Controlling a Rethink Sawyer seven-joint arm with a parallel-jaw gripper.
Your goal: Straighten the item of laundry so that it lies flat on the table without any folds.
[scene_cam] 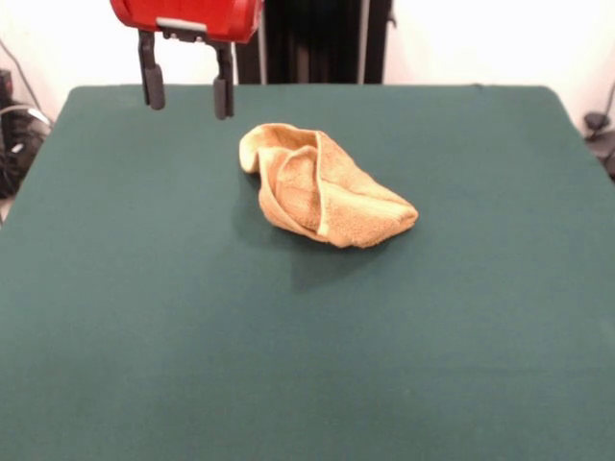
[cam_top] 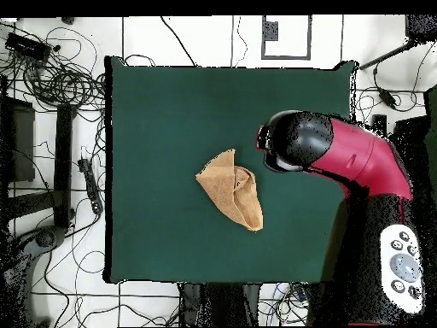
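While bunched, towel [scene_cam: 322, 187] unobstructed.

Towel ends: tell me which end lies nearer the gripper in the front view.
The rounded, curled end of the towel, toward the picture's upper left, lies nearer the open gripper. The other end tapers toward the lower right, farther away.

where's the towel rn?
The crumpled golden-orange terry towel lies folded near the middle of the dark green felt table, apart from the open black gripper hovering at upper left in the front view.
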